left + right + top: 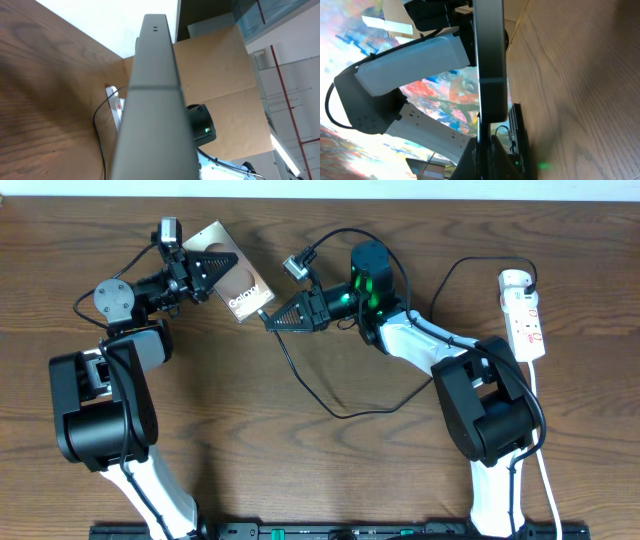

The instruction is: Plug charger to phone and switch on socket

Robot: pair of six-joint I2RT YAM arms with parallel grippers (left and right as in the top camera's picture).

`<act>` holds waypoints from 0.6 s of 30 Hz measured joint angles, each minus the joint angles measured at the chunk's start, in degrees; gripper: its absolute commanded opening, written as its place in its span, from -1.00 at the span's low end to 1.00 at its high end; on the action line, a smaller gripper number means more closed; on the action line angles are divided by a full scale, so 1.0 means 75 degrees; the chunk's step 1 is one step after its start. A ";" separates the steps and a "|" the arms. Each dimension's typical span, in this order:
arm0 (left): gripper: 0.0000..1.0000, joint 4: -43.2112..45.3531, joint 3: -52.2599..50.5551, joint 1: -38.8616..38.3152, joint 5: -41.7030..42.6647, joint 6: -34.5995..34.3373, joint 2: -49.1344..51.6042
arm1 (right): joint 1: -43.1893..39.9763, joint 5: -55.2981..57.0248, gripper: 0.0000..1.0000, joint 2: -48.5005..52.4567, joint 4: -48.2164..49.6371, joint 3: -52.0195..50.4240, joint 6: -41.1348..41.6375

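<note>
Over the table [320,490], left claw [204,266] grips tilted phone [240,286]; right claw [268,318] pinches charger [343,416].

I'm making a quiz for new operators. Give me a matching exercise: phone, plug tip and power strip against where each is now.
Things: 1 phone; 2 plug tip; 3 power strip.
Places: A far right, untouched; B in the left gripper; C in the right gripper, at the phone's edge.
Pairs: 1-B; 2-C; 3-A.
</note>
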 measured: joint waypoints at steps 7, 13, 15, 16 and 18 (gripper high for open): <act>-0.86 0.0000 0.0000 0.0020 0.0184 -0.0178 0.0000 | 0.0026 -0.0117 -0.98 0.0000 0.0003 0.0000 -0.0003; -0.86 0.0000 0.0000 0.0012 0.0210 -0.0230 0.0000 | 0.0085 -0.0122 -0.98 0.0000 0.0003 0.0000 -0.0029; -0.86 0.0000 0.0000 -0.0020 0.0154 -0.0230 0.0000 | 0.0085 -0.0131 -0.98 0.0000 0.0003 0.0000 -0.0032; -0.85 -0.0003 0.0000 -0.0032 0.0137 -0.0230 0.0000 | 0.0085 -0.0137 -0.98 0.0000 0.0003 0.0000 -0.0029; -0.86 0.0000 0.0000 -0.0041 0.0128 -0.0230 0.0000 | 0.0085 -0.0146 -0.98 0.0000 0.0003 0.0000 -0.0032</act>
